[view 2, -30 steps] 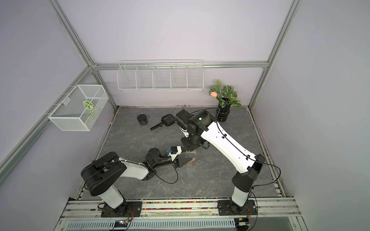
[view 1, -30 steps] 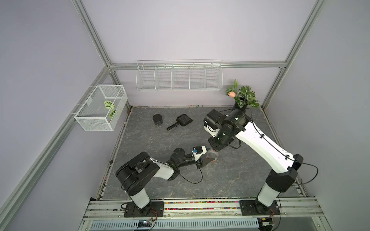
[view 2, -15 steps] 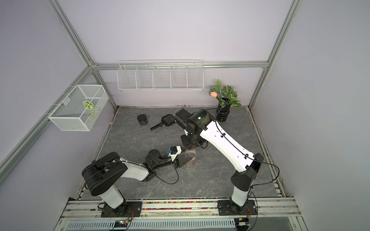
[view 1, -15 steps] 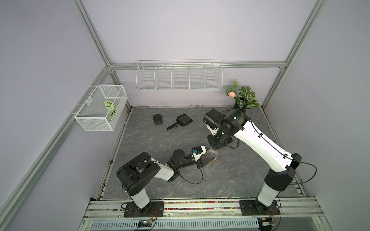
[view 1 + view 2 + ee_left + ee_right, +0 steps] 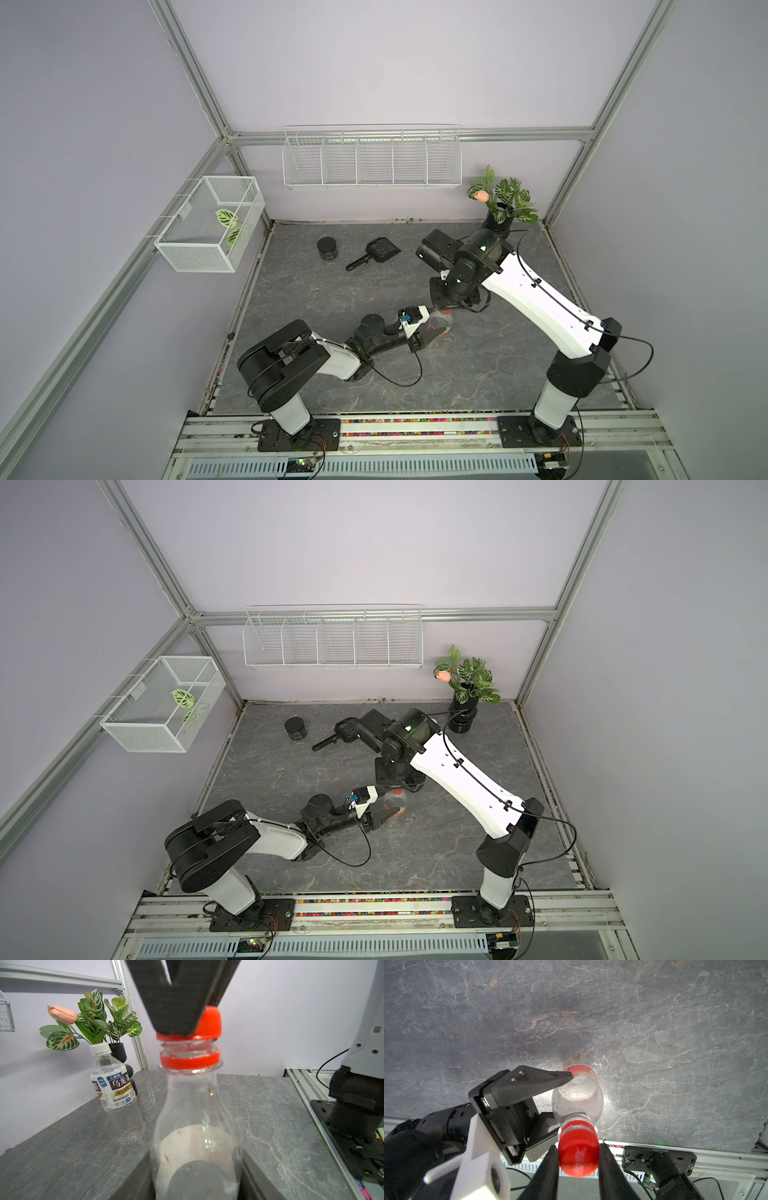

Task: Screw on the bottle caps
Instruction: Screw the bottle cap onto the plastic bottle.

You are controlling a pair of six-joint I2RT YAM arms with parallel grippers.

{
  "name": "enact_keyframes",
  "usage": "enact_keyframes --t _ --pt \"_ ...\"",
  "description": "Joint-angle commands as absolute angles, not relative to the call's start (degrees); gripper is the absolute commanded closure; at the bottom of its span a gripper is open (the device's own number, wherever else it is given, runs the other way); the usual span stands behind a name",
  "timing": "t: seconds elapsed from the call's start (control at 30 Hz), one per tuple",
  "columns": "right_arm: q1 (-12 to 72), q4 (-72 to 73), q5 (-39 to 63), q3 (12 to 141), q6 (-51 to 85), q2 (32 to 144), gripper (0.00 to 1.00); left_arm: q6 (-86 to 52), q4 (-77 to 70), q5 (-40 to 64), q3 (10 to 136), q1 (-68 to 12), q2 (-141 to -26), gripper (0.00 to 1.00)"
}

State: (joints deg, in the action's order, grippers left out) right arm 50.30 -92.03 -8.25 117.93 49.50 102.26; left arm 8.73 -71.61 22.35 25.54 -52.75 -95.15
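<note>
A tall clear bottle (image 5: 195, 1118) with an orange-red label (image 5: 578, 1069) stands upright on the grey table. My left gripper (image 5: 196, 1178) is shut on its upper body, one finger (image 5: 529, 1084) on each side. The red cap (image 5: 578, 1157) sits on the neck, and bare thread (image 5: 189, 1048) shows between it and the red ring. My right gripper (image 5: 578, 1159) comes down from above and is shut on this cap. In both top views the grippers meet mid-table, left (image 5: 428, 328), right (image 5: 397, 787). A shorter bottle (image 5: 113, 1088) with a white label stands apart, with a white cap (image 5: 99, 1048) on it.
A black round jar (image 5: 327, 248) and a black scoop (image 5: 376, 253) lie at the back left. A plant in a black vase (image 5: 500, 208) stands in the back right corner, just behind the shorter bottle. A wire shelf (image 5: 372, 160) and a mesh basket (image 5: 210, 224) hang on the walls.
The right arm's elbow has swung slightly while its gripper stays over the bottle top. Both grips look the same, and the left arm has barely moved.
</note>
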Motion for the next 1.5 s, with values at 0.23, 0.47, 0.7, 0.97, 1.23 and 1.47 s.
enact_keyframes --t 0.23,0.47,0.7,0.97,1.23,1.47 --pt "54.26 -101.26 -9.22 119.56 59.41 108.31 0.55 9.96 -66.39 21.28 24.17 -53.91 -95.52 0.43" --pt "56.91 -99.68 -14.22 123.73 58.73 107.08 0.38 10.03 -65.83 21.54 24.26 -54.07 -95.58 0.43" --pt "57.13 -98.47 -17.84 123.36 53.61 104.25 0.26 10.02 -65.82 21.84 24.28 -54.21 -95.91 0.43" --pt "53.55 -91.08 -15.27 116.03 39.48 94.9 0.26 9.55 -66.36 22.35 24.45 -54.19 -96.64 0.43" --pt "40.27 -65.2 8.19 91.88 18.47 76.33 0.38 7.97 -66.5 21.93 24.74 -54.18 -97.16 0.43" --pt "34.33 -50.6 19.55 82.36 18.97 74.28 0.58 7.32 -66.05 22.76 25.09 -54.14 -97.51 0.44"
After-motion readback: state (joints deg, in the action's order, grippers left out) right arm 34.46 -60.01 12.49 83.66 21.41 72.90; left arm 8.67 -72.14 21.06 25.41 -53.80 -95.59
